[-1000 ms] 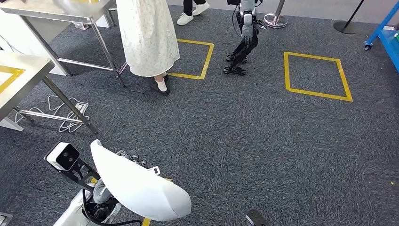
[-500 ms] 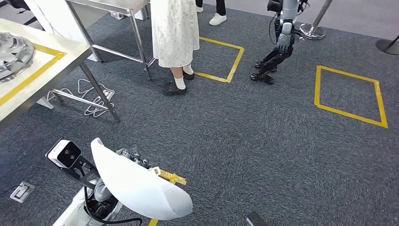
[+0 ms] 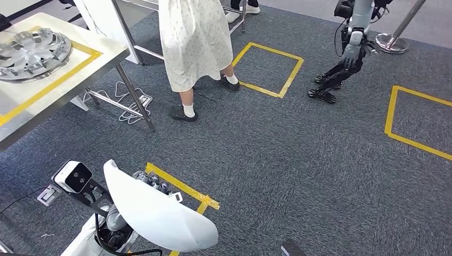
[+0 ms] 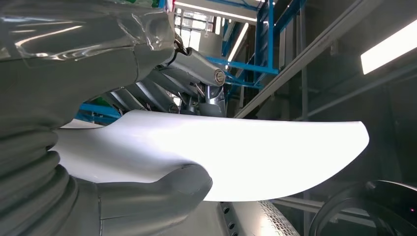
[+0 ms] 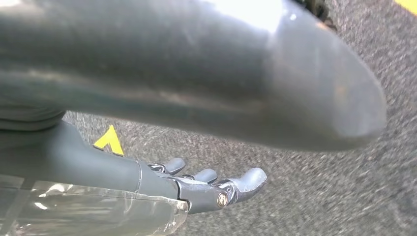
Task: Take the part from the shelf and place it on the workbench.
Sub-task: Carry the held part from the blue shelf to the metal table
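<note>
Watch the carry: your left robot hand [image 4: 98, 147] clamps the white part [image 3: 160, 210] at one end only, thumb under, dark fingers over. Most of its length juts out past the hand, so a jolt while walking could lever it loose. A person [image 3: 194, 48] stands beside the table [image 3: 69, 80], ahead and to the left. The part is a smooth, glossy, curved shell tapering to a rounded tip. Your right robot hand [image 5: 216, 189] hangs empty, fingers loosely apart.
</note>
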Tool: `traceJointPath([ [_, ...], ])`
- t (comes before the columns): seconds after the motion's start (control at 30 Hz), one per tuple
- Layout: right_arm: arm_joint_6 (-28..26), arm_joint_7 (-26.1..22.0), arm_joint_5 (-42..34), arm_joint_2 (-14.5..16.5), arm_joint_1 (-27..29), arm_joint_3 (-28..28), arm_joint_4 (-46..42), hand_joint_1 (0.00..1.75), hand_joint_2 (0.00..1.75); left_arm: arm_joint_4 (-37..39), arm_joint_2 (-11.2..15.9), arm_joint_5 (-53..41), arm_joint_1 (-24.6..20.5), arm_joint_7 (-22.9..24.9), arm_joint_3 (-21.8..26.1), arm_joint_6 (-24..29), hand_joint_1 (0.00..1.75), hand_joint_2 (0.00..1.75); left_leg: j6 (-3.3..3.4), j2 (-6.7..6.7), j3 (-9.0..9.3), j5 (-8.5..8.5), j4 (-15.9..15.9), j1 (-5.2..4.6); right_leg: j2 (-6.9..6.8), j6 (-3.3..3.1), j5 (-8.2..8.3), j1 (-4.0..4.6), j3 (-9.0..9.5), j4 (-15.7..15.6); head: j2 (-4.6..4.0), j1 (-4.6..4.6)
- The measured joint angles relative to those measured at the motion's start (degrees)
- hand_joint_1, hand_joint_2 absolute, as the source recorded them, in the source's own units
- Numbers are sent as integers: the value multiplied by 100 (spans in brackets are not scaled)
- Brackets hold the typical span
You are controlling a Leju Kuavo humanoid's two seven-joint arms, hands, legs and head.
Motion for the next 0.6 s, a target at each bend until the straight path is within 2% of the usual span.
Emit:
traceJointPath([
  [0.03,2,0,2,7,-1,-7,0,0,0,-1,4,-3,0,1,2,-1,175,175,42,64,195,200,-380,-16,-58,-5,-14,13,21,-1,0,-1],
  [0.1,5,0,6,38,-3,-21,-1,0,0,-3,8,-7,-5,1,7,-5,175,175,162,341,587,471,-1130,-91,-164,6,-46,43,62,-4,0,7],
  [0.13,7,1,8,52,-2,-26,-1,0,0,-4,8,-9,-10,1,8,-8,175,175,209,437,692,518,-1336,-130,-218,20,-59,50,73,-5,0,8],
  [0.17,9,2,11,63,-2,-29,-1,0,0,-4,10,-11,-13,1,10,-11,175,175,238,474,717,511,-1405,-161,-275,42,-70,50,81,-11,0,10],
  [0.23,10,5,14,75,-5,-34,-2,0,0,-6,18,-17,-10,1,14,-14,175,175,261,331,745,550,-1479,-150,-377,91,-95,47,105,-27,0,6],
  [0.27,10,6,15,80,-8,-39,-3,0,0,-6,22,-21,-8,1,16,-16,175,175,274,258,789,584,-1547,-128,-321,111,-124,44,108,3,0,14],
  [0.3,10,7,15,84,-10,-43,-4,0,0,-6,19,-23,-13,2,16,-19,175,175,288,186,835,622,-1612,-103,-195,118,-191,40,59,131,0,18],
  [0.37,10,9,15,84,-1,-49,-2,0,0,-1,5,-30,-24,5,12,-25,175,175,305,37,889,664,-1677,-76,131,104,-433,15,-239,748,0,36],
  [0.43,10,15,15,80,28,-50,7,0,0,10,-5,-38,-15,10,2,-25,175,175,306,-135,885,667,-1669,-65,251,123,-634,-13,-624,1435,0,43],
  [0.47,10,18,15,76,42,-52,11,0,0,18,-6,-40,-8,11,-3,-25,175,175,300,-223,886,662,-1662,-59,262,167,-620,-32,-709,1538,0,42],
  [0.5,9,17,15,72,49,-54,15,0,0,27,-7,-39,-4,11,-6,-25,175,175,285,-308,887,653,-1646,-46,274,236,-510,-56,-681,1406,0,42],
  [0.53,9,17,16,69,50,-56,17,0,0,35,-7,-38,-3,11,-8,-26,175,175,257,-388,887,634,-1618,-29,308,318,-332,-90,-548,1066,0,42],
  [0.57,9,15,17,70,49,-58,17,0,0,40,-8,-36,-4,11,-8,-26,175,175,216,-459,877,607,-1575,-13,398,393,-156,-132,-382,667,0,44],
  [0.6,9,14,18,73,46,-59,18,0,0,44,-8,-32,-4,10,-7,-26,175,175,168,-522,853,573,-1520,-9,474,421,-20,-156,-230,334,0,48],
])
